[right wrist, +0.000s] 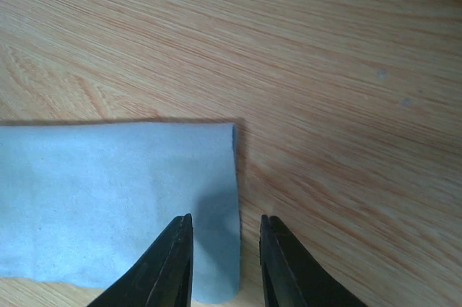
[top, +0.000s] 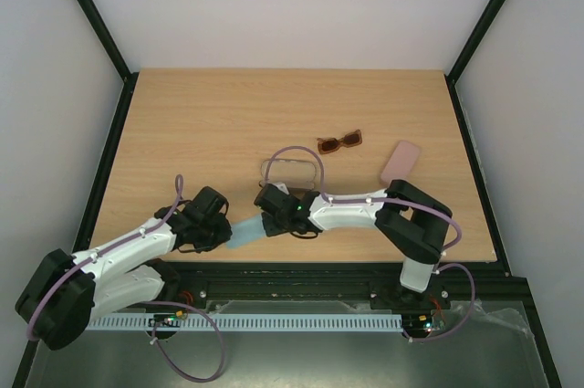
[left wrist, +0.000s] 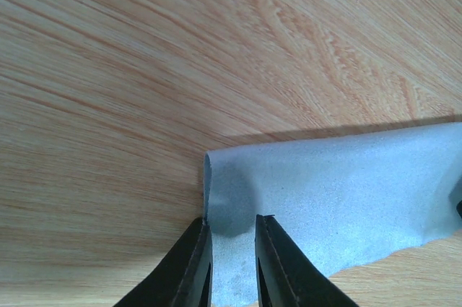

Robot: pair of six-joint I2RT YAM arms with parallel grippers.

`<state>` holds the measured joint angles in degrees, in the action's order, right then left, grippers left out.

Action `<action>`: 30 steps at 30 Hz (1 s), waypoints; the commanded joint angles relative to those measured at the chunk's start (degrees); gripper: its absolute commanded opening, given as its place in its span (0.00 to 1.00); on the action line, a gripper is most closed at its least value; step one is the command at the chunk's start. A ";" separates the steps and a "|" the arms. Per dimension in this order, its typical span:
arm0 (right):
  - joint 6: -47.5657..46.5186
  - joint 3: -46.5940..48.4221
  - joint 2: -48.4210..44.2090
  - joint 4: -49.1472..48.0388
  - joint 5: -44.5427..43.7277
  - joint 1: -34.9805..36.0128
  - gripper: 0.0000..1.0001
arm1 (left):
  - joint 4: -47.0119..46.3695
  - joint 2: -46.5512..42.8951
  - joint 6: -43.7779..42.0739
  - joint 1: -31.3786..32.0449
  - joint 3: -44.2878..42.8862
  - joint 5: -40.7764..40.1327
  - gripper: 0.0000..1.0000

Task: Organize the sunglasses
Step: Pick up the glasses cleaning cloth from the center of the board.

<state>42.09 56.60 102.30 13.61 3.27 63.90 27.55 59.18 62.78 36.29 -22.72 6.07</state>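
left pincer (left wrist: 232,222), right pincer (right wrist: 225,219), both low, pointed toward each other, straddling cloth (top: 245,229)

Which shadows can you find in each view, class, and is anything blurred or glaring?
Top external: even, soft light, no glare on the table. Left wrist: a dark shadow band along the blue cloth's far edge, and a dim patch by the left hand's fingers. Right wrist: a thin shadow edges the blue cloth; the wood grain is clear.

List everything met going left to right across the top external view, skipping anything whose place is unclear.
From the left: left gripper → light blue cloth → right gripper → reddish-brown plastic sunglasses with rectangular lenses → flat pink case.
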 commanded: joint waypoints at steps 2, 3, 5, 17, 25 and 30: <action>-0.47 1.13 2.61 -0.35 -0.11 0.44 0.24 | 3.57 0.17 -0.39 -0.35 1.97 -0.66 0.21; -0.43 1.08 2.84 -0.48 0.22 0.44 0.23 | 3.59 -0.04 -0.38 -0.34 1.98 -0.70 0.21; -0.51 1.01 3.28 -0.67 0.95 0.44 0.21 | 3.60 -0.20 -0.38 -0.30 2.05 -0.70 0.21; -0.43 1.68 4.40 0.18 1.04 0.44 0.13 | 1.34 1.17 -1.38 -0.34 2.15 -0.25 0.16; 0.76 1.38 3.08 -0.29 -0.91 0.46 0.01 | 0.08 0.45 -1.57 0.00 2.53 -0.53 0.02; 1.46 1.06 0.52 -1.76 -2.45 0.44 0.01 | -0.24 -1.17 -2.72 0.05 1.26 -0.44 0.02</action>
<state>42.65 58.35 104.66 11.25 3.92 63.90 25.82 59.02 61.41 36.32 -22.00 6.02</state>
